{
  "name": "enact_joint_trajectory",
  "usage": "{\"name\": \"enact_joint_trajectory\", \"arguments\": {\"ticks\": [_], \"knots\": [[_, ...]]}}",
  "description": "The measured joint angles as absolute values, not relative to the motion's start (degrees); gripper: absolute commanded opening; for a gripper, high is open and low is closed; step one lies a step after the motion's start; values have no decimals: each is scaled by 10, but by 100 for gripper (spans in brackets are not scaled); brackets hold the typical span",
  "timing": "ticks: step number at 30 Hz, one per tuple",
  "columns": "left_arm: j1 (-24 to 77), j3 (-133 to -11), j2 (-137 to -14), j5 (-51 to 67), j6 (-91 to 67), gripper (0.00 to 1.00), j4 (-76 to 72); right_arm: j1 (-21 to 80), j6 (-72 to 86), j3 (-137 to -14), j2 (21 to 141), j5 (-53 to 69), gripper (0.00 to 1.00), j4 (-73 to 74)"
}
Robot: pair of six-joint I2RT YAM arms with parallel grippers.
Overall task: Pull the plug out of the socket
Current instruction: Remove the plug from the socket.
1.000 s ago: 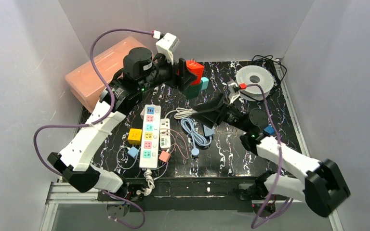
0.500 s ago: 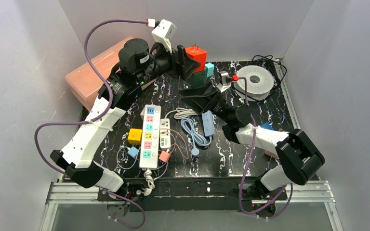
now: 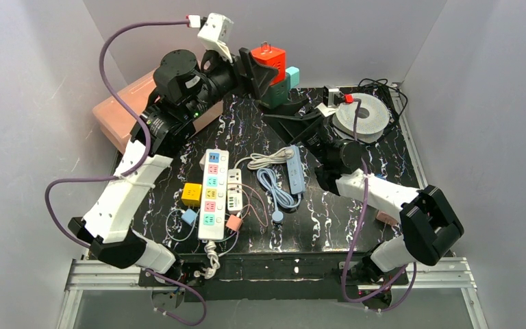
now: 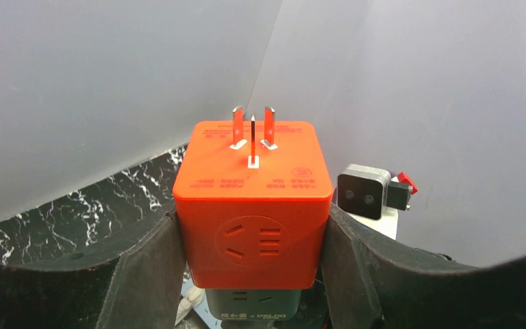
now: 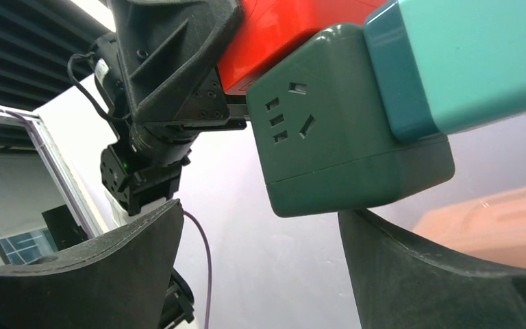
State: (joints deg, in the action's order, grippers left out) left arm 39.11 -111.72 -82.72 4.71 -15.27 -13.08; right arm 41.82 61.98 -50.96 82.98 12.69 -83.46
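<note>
Three cube adapters hang joined in the air at the back of the table. My left gripper (image 3: 264, 68) (image 4: 253, 253) is shut on the red cube (image 3: 268, 58) (image 4: 253, 205), whose bare prongs (image 4: 252, 130) point up. A dark green cube (image 3: 276, 92) (image 5: 342, 130) is plugged in under it. On the green cube's side sits a teal cube (image 3: 292, 75) (image 5: 466, 62). My right gripper (image 3: 293, 110) (image 5: 260, 267) is open just below the green cube, one finger (image 5: 438, 274) close under its bottom edge, nothing between the jaws.
On the black mat lie a long white power strip (image 3: 212, 192), a shorter white one (image 3: 234, 188), a yellow cube (image 3: 192, 194), a blue strip (image 3: 295, 169) with a coiled cable (image 3: 274, 185). A pink box (image 3: 127, 113) sits back left, a white spool (image 3: 363, 116) back right.
My left gripper has lifted the cube stack higher and toward the back wall. My right arm has swung in from the right and come up under the stack, jaws open.
</note>
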Motion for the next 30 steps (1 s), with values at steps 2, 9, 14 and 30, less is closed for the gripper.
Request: {"name": "enact_joint_trajectory", "arguments": {"ticks": [2,9,14,30], "knots": [[391,-1129,-827,42,-155,0,-132,418,620,-521,828,130,90,-833],[392,-1177,-829,35,-158,0,-114,418,622,-543,820,153,90,-844],[392,-1221,-844,26,-151,0,-98,419,624,-543,807,168,90,-856],[392,-1371,-907,31,-160,0,-53,420,626,-595,822,169,92,-872]]}}
